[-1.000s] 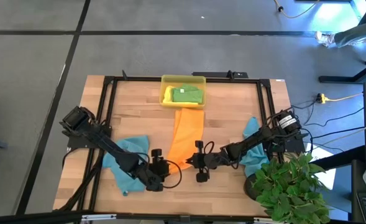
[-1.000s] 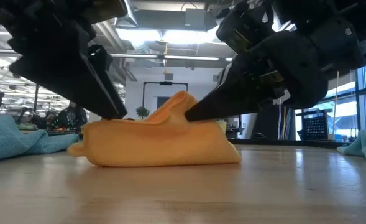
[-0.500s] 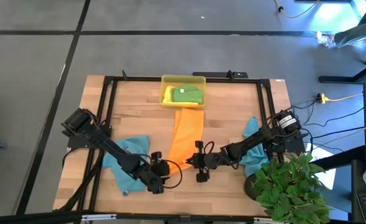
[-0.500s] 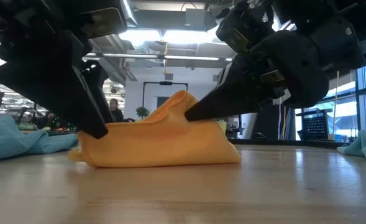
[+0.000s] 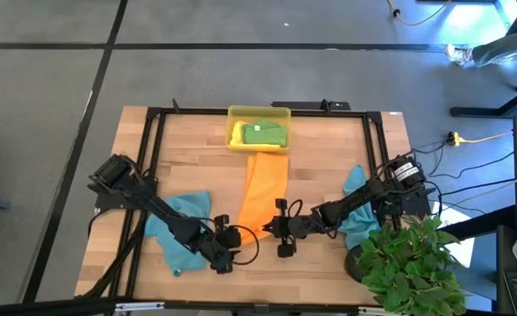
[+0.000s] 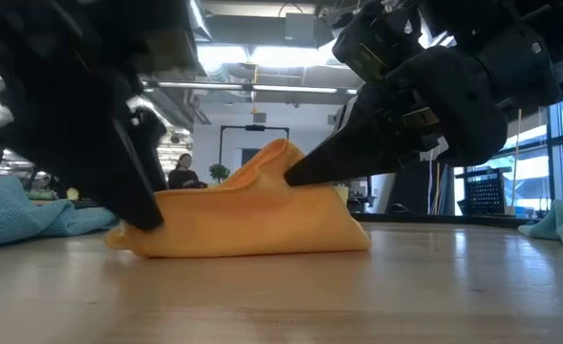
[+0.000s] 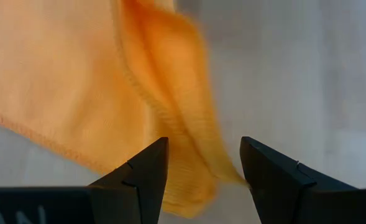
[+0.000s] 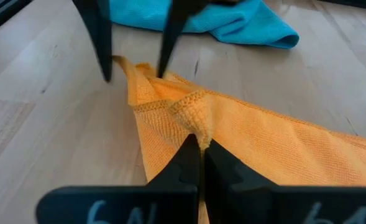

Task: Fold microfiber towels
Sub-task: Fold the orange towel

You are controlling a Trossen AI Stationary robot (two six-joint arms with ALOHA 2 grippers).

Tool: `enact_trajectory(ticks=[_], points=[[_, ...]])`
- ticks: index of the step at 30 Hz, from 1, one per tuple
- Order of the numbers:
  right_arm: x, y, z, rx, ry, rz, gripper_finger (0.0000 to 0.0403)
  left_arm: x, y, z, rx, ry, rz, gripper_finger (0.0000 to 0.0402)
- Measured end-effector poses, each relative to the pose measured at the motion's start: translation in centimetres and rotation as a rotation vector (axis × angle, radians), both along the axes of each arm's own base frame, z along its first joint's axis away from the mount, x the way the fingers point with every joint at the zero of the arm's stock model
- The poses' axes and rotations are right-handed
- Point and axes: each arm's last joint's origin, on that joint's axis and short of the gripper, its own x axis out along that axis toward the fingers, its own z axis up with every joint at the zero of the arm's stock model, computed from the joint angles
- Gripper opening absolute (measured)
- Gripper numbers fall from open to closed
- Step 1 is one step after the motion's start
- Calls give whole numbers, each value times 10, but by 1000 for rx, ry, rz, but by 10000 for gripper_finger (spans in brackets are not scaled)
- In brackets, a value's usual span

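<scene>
On the wooden table [image 5: 328, 158], right tool [image 8: 199, 148] pinches orange towel [image 5: 260, 189]; left tool [image 7: 202, 163] spread.

My table [image 5: 188, 167] is pale wood, planked, with a smooth low-sheen finish; the low view shows soft reflections on it. The frame around it [image 5: 153, 132] is matt black metal. The orange towel [image 8: 245, 137] is soft cloth with a fine nubby microfiber weave, matt, with a stitched overlock edge clear in both wrist views. The teal towel [image 8: 232, 25] is the same fuzzy matt cloth. My left gripper [image 7: 204, 168] fingers [image 7: 139, 177] are dark matt plastic, smooth with hard edges. My right gripper [image 8: 201, 163] has the same dark matt finish. The tray [image 5: 258, 111] is translucent yellow plastic, slightly glossy. The green towel [image 5: 262, 133] inside it looks like matt cloth.
</scene>
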Motion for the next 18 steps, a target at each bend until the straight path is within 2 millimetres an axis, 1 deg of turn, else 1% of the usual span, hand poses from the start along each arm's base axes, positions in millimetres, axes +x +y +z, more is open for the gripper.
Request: enact_trajectory(ticks=[3, 10, 12, 14, 18], points=[[0, 0, 0, 1, 0, 1, 4, 1, 4, -11, 15, 45, 5, 192], [0, 1, 0, 11, 1, 19, 4, 4, 8, -11, 0, 59, 2, 187], [0, 1, 0, 11, 3, 24, 4, 3, 7, -10, 1, 60, -13, 171], [0, 1, 0, 5, 7, 31, 4, 2, 6, -9, 6, 62, -28, 146], [0, 3, 0, 11, 18, 115, 4, 0, 6, -1, -12, 55, -46, 79]])
